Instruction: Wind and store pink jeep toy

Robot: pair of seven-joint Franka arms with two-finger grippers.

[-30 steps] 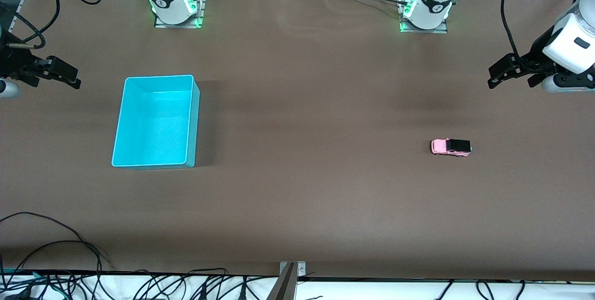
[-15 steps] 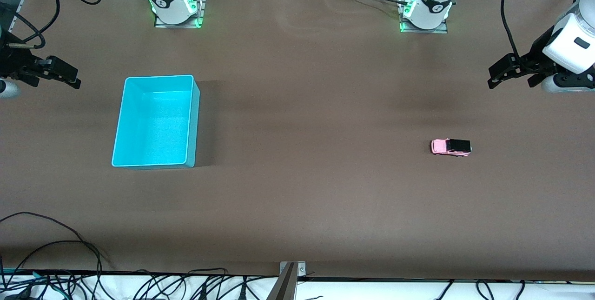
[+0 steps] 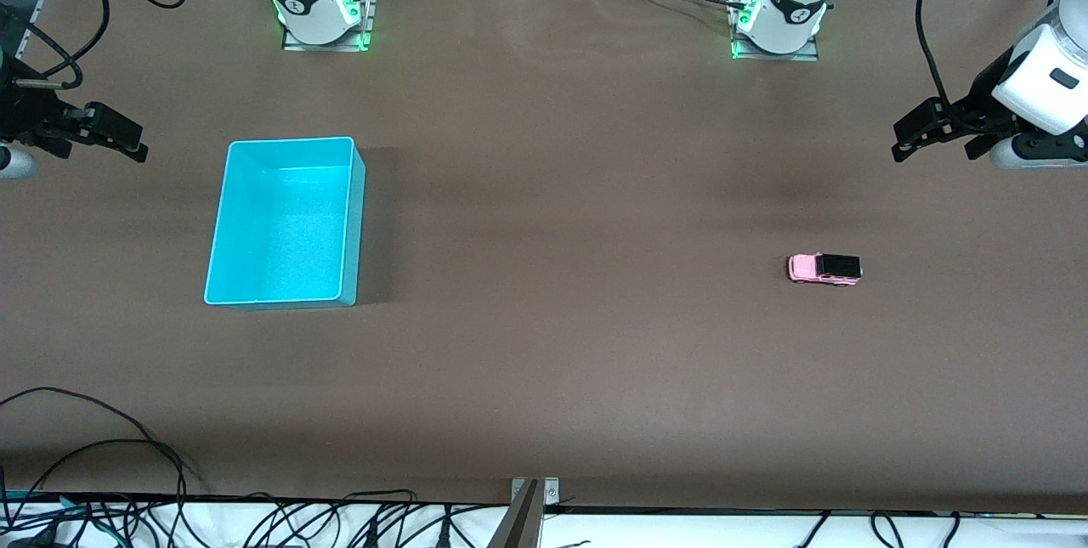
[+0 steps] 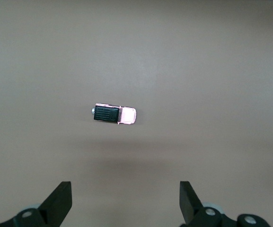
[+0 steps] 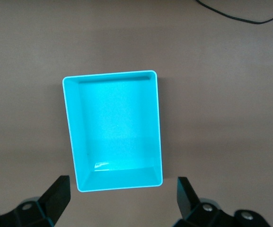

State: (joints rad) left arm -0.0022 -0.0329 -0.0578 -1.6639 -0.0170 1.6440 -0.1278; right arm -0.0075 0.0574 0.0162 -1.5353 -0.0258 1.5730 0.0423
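Jeep (image 3: 824, 268) on table (image 3: 561, 191), at 3 o'clock from bin (image 3: 286, 221). Left gripper (image 3: 906, 143) and right gripper (image 3: 127, 144) hover at table ends, both spread wide, holding nothing.

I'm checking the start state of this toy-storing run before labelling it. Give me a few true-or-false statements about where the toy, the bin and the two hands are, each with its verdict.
1. The pink jeep toy stands on the table toward the left arm's end. True.
2. The turquoise bin already holds the toy. False: the bin is empty, and the toy stands on the table well apart from it.
3. The left hand is open and holds nothing. True.
4. The right hand is shut on the toy. False: it is open and empty, up in the air beside the bin at the right arm's end.
5. The toy lies tipped on its roof. False: its black roof faces up.
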